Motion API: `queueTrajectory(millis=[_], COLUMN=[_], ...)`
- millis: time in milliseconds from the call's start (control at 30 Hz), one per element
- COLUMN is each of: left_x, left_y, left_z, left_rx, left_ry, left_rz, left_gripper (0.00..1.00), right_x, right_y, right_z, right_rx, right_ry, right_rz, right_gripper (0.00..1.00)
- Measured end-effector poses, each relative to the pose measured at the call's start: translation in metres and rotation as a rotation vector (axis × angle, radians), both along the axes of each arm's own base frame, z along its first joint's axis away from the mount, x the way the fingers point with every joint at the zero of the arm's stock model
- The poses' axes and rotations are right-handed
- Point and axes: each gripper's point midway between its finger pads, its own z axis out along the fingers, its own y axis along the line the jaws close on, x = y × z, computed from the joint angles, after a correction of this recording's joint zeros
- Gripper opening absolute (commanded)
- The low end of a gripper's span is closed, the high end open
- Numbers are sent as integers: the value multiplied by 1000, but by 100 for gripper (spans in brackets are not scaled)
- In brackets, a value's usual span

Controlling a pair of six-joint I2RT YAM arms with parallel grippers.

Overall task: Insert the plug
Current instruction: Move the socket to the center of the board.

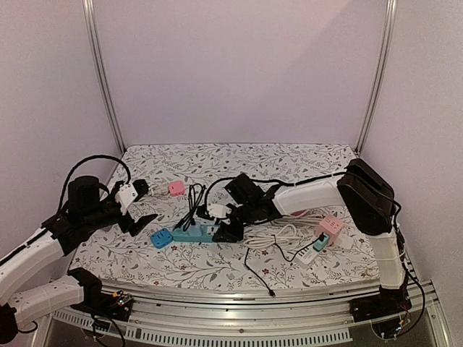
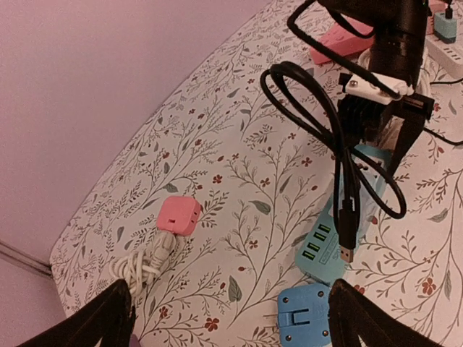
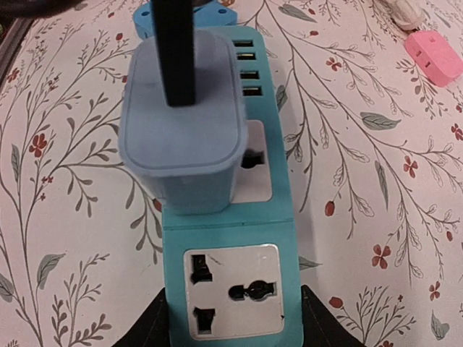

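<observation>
A teal power strip (image 3: 231,238) lies on the floral table (image 1: 217,264). A light blue charger block (image 3: 184,137) with a black cable from its top stands on the strip's far socket; the near socket (image 3: 233,290) is bare. My right gripper (image 3: 235,325) is shut on the strip, with a finger pressed against each long side. A blue square plug (image 2: 304,322), prongs folded, lies by the strip's USB end (image 2: 318,242). My left gripper (image 2: 231,318) hangs open above the table, its right finger beside the blue plug.
A pink plug (image 2: 179,215) on a coiled white cord (image 2: 145,264) lies left of the strip. A looped black cable (image 2: 340,144) with a USB tip crosses the strip. A pink cube (image 1: 330,225), white cord (image 1: 278,235) and white strip (image 1: 311,253) sit at the right.
</observation>
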Motion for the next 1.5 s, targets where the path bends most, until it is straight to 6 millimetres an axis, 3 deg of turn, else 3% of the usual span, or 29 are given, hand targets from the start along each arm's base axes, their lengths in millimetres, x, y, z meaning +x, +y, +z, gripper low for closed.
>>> queueTrajectory(millis=[133,233,500,600,733,867,1033,1133,1233,1300,1367,1433,1500], left_x=[3,5,9,10,10,10,10,9,8,8,7,6,4], left_y=[7,12,15,15,16,18,19,18,17,17,15,13,11], left_z=[2,5,10,11,12,13,15,16,17,18,18,18,18], left_rx=[-21,-33,-49,-52,-53,-54,-58,-62,-66,-69,-72,-77,-82], left_ry=[-6,-14,-33,-40,-41,-45,-52,-54,-57,-57,-55,-53,-50], left_rz=[36,59,79,79,82,88,91,85,77,72,65,51,39], left_gripper=[93,93,93,93,93,93,93,93,93,93,93,93,93], right_x=[27,64,169,197,226,230,207,186,168,162,165,176,187], right_y=[2,-11,-77,-96,-106,-114,-122,-139,-161,-184,-219,-255,-289], right_z=[-1,0,4,3,5,6,9,38,88,122,142,141,123], right_rx=[0,-19,-58,-43,-12,-15,-78,-87,-34,28,81,109,111], right_ry=[5,-28,-59,-19,25,62,117,122,118,120,138,177,244], right_rz=[-128,-298,-827,-966,-1074,-1119,-1095,-1086,-1102,-1147,-1237,-1337,-1436], right_gripper=[46,47,52,61,78,86,89,90,90,89,88,87,86])
